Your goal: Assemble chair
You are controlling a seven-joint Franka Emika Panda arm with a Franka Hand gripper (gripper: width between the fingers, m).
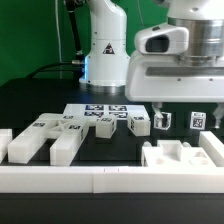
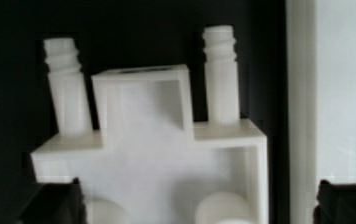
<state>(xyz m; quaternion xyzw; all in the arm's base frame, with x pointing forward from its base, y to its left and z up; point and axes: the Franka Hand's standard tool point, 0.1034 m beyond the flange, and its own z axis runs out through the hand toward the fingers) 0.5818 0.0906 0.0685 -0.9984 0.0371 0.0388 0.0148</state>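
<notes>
My large white gripper (image 1: 183, 100) hangs at the exterior view's right, above a notched white chair piece (image 1: 185, 155) lying by the front rail. In the wrist view this piece (image 2: 148, 125) is a hollow, walled tray with a narrow jutting part and two ribbed pegs. My gripper (image 2: 196, 205) is open, with a dark fingertip (image 2: 50, 202) on each side of the piece and nothing held. Long tagged bars (image 1: 40, 135) lie at the exterior view's left. Small tagged blocks (image 1: 138, 124) (image 1: 163, 120) (image 1: 197, 120) stand behind the piece.
The marker board (image 1: 100, 112) lies mid-table. The long low white border rail (image 1: 100, 182) runs along the front and also shows in the wrist view (image 2: 329, 80) beside the piece. The robot base (image 1: 105, 50) stands at the back.
</notes>
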